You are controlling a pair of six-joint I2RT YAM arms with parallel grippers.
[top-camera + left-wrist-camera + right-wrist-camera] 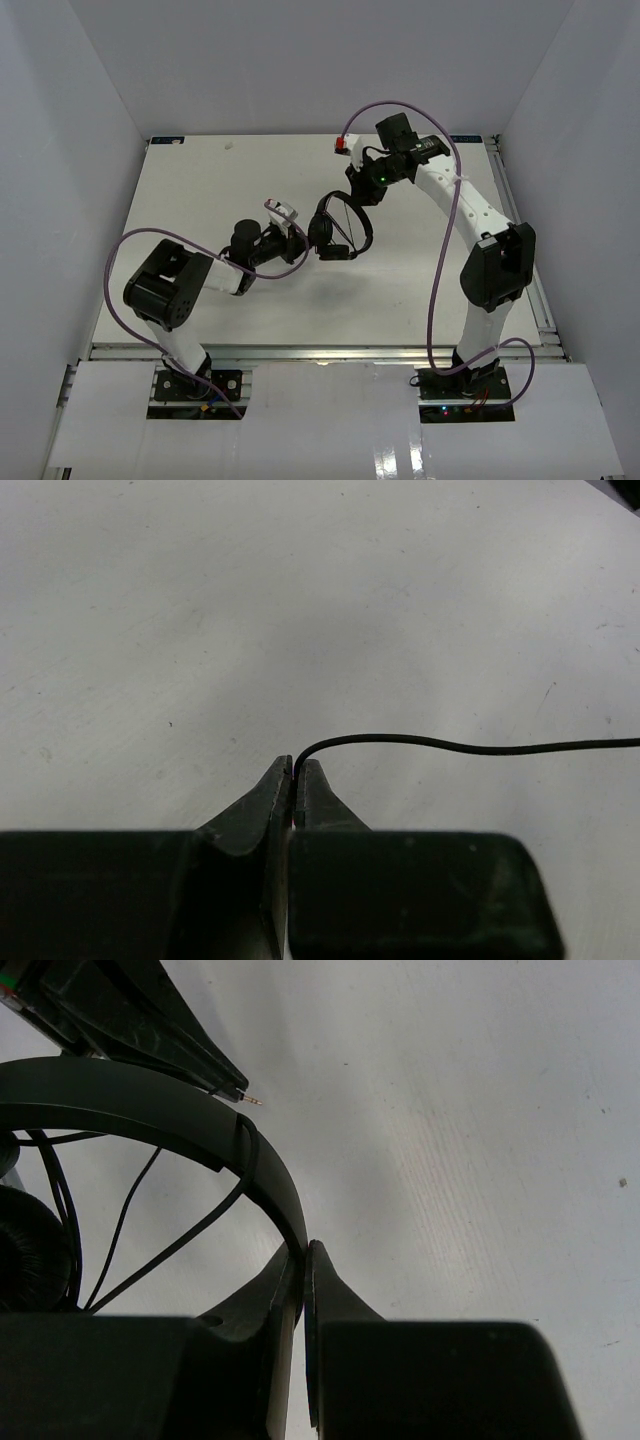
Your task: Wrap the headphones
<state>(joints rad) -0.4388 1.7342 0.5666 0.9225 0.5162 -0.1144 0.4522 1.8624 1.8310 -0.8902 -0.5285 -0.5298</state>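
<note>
Headphones hang above mid-worktop, between our two arms, held clear of the surface by the right one.

Our left gripper is pinched tight on the cord, which leaves the tips and arcs off to the right. Our right gripper is clamped on the headband near the middle of its arch. One turn of cord crosses the band and loose strands run inside the arch.

We judge the step to be winding. The right grip should act as a fixed spool while the left leads the cord round under light, even tension, laying each turn beside the last. A hard tug could pull the thin strand out of the pinch.

The cord is thin, round, smooth and springy. The headband is a flat, matte black curve, and the earpad looks soft and padded. The worktop is white, matte and faintly scuffed.
</note>
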